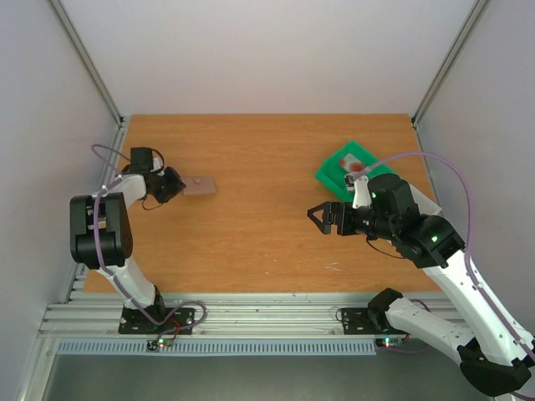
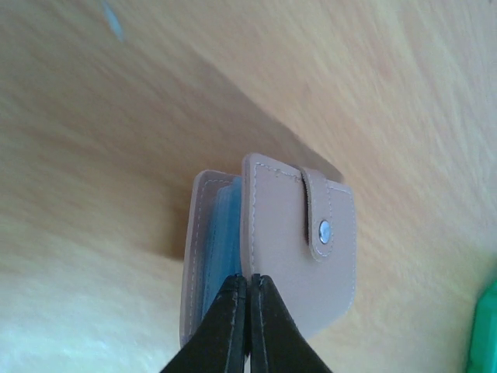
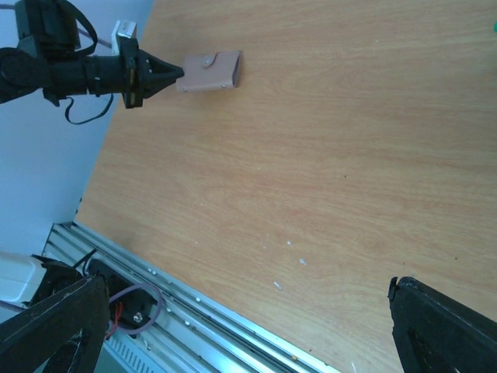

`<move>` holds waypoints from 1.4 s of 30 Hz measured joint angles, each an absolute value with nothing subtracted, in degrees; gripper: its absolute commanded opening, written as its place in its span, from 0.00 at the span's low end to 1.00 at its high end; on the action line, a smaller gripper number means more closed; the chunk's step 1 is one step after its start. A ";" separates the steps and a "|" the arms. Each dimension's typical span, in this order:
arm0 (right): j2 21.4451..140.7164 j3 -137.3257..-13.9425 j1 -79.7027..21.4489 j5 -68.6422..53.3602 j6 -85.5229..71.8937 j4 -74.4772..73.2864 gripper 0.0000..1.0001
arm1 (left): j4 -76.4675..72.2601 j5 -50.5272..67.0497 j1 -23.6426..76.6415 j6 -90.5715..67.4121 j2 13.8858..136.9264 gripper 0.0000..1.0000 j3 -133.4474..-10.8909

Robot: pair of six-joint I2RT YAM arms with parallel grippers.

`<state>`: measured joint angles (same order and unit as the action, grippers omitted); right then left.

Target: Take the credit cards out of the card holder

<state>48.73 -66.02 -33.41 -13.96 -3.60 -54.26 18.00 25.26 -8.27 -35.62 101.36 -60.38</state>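
Note:
The tan-brown card holder [image 1: 201, 185] is at the back left of the table. In the left wrist view the card holder [image 2: 295, 241] has its snap strap fastened, and the grey-blue inside shows in a narrow gap. My left gripper [image 1: 180, 185] is shut on its near edge, with the fingertips [image 2: 237, 291] pinching one tan cover. It also shows in the right wrist view [image 3: 210, 71], held by the left gripper [image 3: 177, 72]. No credit cards show in the holder. My right gripper [image 1: 322, 215] is open and empty over the middle right of the table, its fingers [image 3: 443, 326] far apart.
A green compartmented tray [image 1: 334, 177] stands at the back right, behind my right arm, with a small red thing [image 1: 358, 167] in it. Its green edge [image 2: 485, 326] shows in the left wrist view. A metal rail [image 1: 251, 317] runs along the near table edge.

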 measured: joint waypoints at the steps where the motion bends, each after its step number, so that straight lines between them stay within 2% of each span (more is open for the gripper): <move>1: 48.80 -65.73 -33.41 -13.98 -3.73 -54.41 0.98 | 18.09 26.02 -7.38 -35.53 100.51 0.00 -59.42; 6: 49.47 -63.90 -33.41 -14.50 -4.19 -54.50 0.96 | 18.13 30.61 -3.99 -34.39 95.42 0.00 -53.87; 16: 53.19 -59.29 -33.41 -18.81 -5.74 -51.77 0.81 | 20.80 33.71 6.04 -31.03 88.64 0.00 -45.89; 29: 64.14 -53.80 -37.63 -22.63 -6.48 -43.46 0.67 | 20.40 40.03 19.42 -29.47 88.79 0.01 -43.48; 31: 66.94 -53.80 -39.57 -21.91 -6.28 -42.44 0.66 | 20.49 40.77 20.73 -29.02 89.43 0.05 -43.48; 37: 75.07 -53.93 -46.24 -17.43 -4.32 -39.62 0.66 | 20.93 40.60 21.71 -28.77 89.82 0.32 -43.86; 42: 82.96 -55.16 -48.93 -12.10 -1.61 -36.32 0.65 | 20.73 37.87 21.67 -30.92 88.31 0.34 -43.88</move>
<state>82.96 -55.16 -48.93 -12.10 -1.61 -36.32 20.73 37.87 21.67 -30.92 88.31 -43.88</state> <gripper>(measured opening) 0.655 0.340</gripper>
